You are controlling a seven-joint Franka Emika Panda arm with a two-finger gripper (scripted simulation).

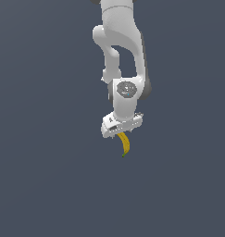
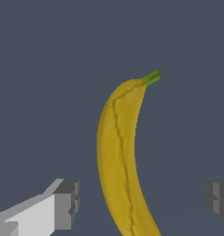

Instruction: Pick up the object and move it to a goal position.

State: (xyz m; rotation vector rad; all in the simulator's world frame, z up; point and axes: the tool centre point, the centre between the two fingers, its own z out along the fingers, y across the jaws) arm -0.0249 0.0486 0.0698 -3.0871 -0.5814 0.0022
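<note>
Overhead, claw (image 1: 119,134) spread wide, banana (image 1: 125,144) between fingers, plain grey-blue floor (image 1: 40,185)

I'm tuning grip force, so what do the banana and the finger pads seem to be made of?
Banana: looks like matte yellow fruit peel with a dark seam and green stem, though it's only a render. Finger pads: dull grey, ridged blocks, possibly rubber or plastic.

Plain dark slate-blue backdrop (image 1: 40,185) — flat, even light, no visible furniture
</note>
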